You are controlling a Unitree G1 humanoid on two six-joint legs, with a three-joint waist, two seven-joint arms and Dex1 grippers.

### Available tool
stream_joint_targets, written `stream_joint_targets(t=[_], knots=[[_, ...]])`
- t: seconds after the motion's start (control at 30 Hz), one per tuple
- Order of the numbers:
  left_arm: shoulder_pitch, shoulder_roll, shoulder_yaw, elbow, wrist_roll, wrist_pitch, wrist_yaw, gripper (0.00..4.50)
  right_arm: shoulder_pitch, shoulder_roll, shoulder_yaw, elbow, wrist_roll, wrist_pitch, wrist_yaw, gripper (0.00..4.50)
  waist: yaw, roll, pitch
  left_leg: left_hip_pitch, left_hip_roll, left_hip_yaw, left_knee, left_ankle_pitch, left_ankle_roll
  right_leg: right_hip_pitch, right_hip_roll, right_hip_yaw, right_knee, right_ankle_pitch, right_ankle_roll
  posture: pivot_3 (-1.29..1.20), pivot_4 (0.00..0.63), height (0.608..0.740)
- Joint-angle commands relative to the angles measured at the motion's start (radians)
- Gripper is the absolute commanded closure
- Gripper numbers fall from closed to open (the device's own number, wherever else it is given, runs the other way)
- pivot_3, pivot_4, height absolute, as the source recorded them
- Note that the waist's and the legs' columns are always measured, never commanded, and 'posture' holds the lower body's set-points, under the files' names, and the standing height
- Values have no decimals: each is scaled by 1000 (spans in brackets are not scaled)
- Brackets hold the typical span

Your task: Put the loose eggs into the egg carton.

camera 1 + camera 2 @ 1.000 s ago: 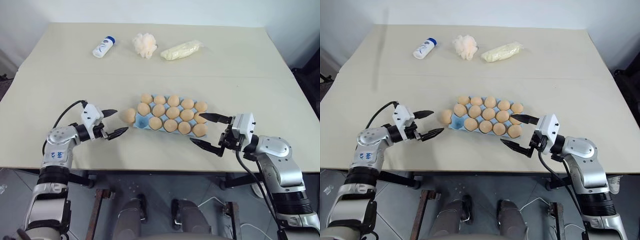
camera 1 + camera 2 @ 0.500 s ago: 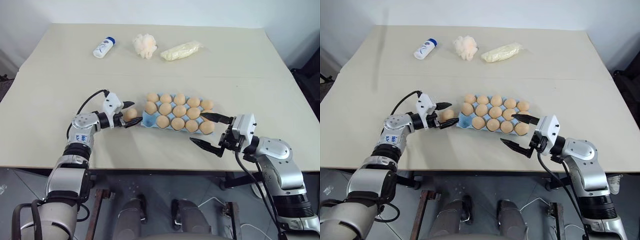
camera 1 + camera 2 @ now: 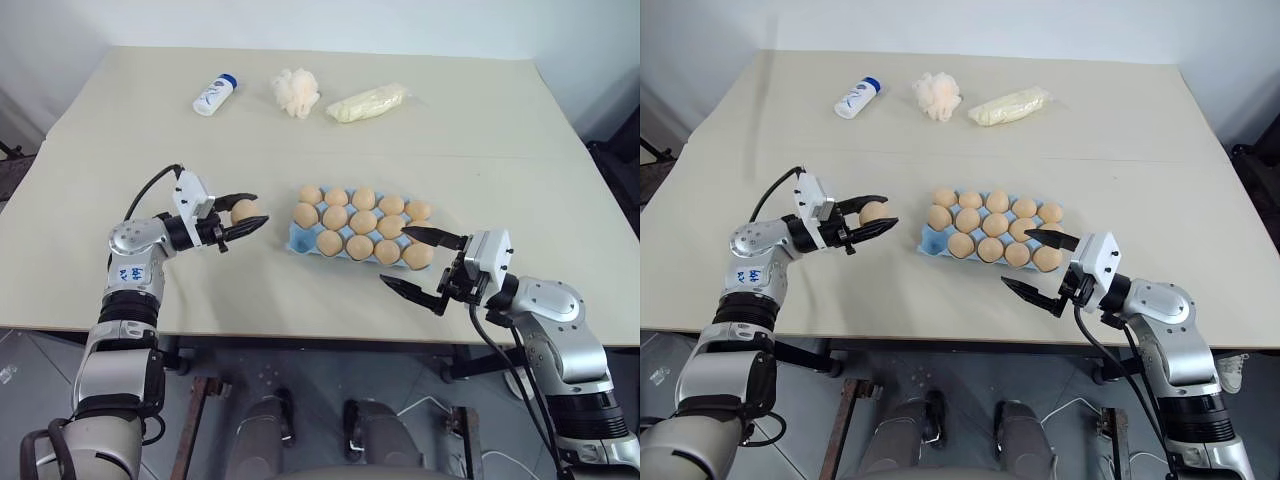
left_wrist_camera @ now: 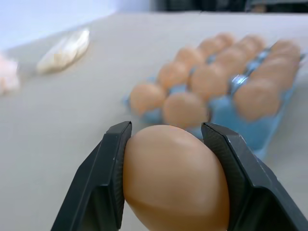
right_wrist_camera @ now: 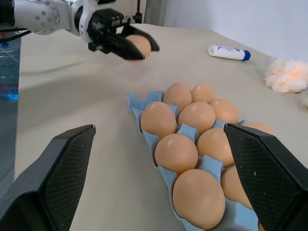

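- While the right gripper (image 3: 420, 262) waits nearest the table's front edge, its two black fingers stand wide apart with nothing between them, just beside the near right corner of the egg carton (image 3: 297, 237).
- Farther in, the light-blue egg carton lies flat in the middle of the table (image 3: 480, 170), with fourteen eggs seated in its cups; the one bare cup seems to be at its near left corner, the end facing the left arm.
- Level with the carton and off to its left, the left gripper (image 3: 246, 216) is clamped on the last loose egg (image 3: 245, 211), one finger on each side, and holds it clear of the tabletop, apart from the carton.
- Judged from this, the step in hand is carrying the final egg over; the next move calls for bringing it across above the bare cup, lowering it gently and only then letting go, without knocking its seated neighbours.
- Against the far edge lie a small white bottle (image 3: 214, 95), a fluffy puff ball (image 3: 296, 91) and a pale yellow packet (image 3: 367, 101), well apart from the work.
- Compared with a second ago, the egg has left the table beside the carton's left end, and the left fingers, then spread and empty, have shut round it and lifted; the right gripper has kept still.
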Motion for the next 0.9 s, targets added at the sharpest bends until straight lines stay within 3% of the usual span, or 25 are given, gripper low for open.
stream_joint_targets(t=[0.03, 0.27, 0.5, 0.9], knots=[[6, -70, -58, -130, -3, 71, 33, 2376, -17, -4, -12, -17, 6, -9, 3, 0, -1, 0, 0, 0, 0, 0, 0, 0, 0, 0, 0, 0, 0, 0, 0, 0, 150, 740], [2, -122, -108, -95, 30, 56, 51, 2376, -16, -10, -24, -22, 6, -7, -3, 0, -12, 0, 0, 1, 1, 0, 2, 0, 0, 1, 3, 1, 2, 0, 1, 0, 150, 740], [21, -81, -82, -100, 27, 33, 67, 271, 14, -4, -28, -50, 7, -7, -24, 0, -5, 0, 0, 1, 2, 0, 3, 0, 0, 1, 2, 0, 3, -1, -1, 0, 150, 740], [252, 203, 51, -307, -68, 172, -15, 271, 4, -44, -62, 4, 16, -18, 16, 0, -9, 0, 0, 2, 2, 0, -1, 0, -1, 0, 1, 1, 2, -2, -3, 0, 150, 740]])
